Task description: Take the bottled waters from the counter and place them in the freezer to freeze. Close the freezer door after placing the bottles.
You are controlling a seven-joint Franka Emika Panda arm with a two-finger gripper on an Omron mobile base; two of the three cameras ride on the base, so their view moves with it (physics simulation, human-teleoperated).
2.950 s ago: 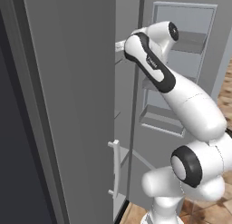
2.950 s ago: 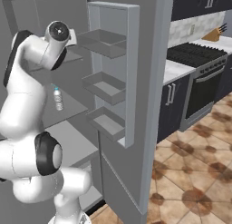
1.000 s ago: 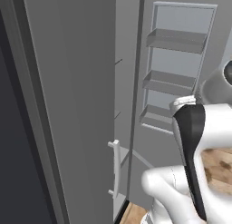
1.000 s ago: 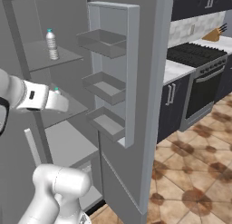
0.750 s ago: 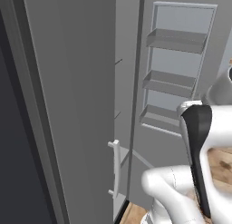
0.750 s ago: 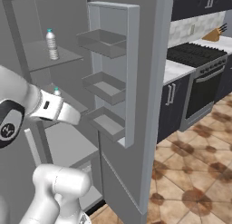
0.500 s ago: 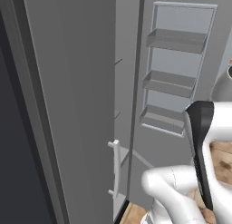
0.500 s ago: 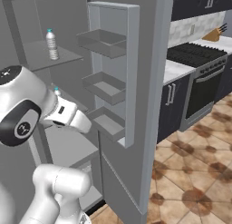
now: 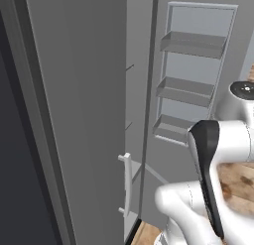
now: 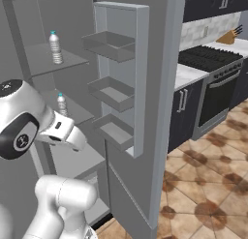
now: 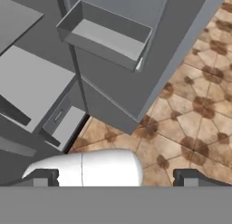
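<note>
Both small clear ribbed plastic bottles with teal-blue caps are standing upright inside the tall matte grey freezer [image 10: 43, 95]: the upper bottle [image 10: 56, 48] on the top grey shelf, the lower bottle [image 10: 62, 104] on the shelf below, at about 6 o'clock from the first. So the stocking looks done, and what's left is the door.

The two-finger claw [image 11: 117, 177] shows its two dark tips spread wide apart with nothing between them, looking down at the brown tiled floor [image 11: 190, 105].

Here's the relation that matters: the tall narrow flat grey freezer door [image 10: 140, 102] hangs wide open, its long axis vertical, three grey door bins [image 10: 112, 93] facing the shelves. In the hand view the door's lower edge and bottom bin sit at roughly 12 o'clock from the claw, close by. In the right base view the door stands at 3 o'clock from the white wrist [image 10: 60, 131]. My read: the push has to come from the door's far, outer face, swinging it back toward the bottles.
</note>
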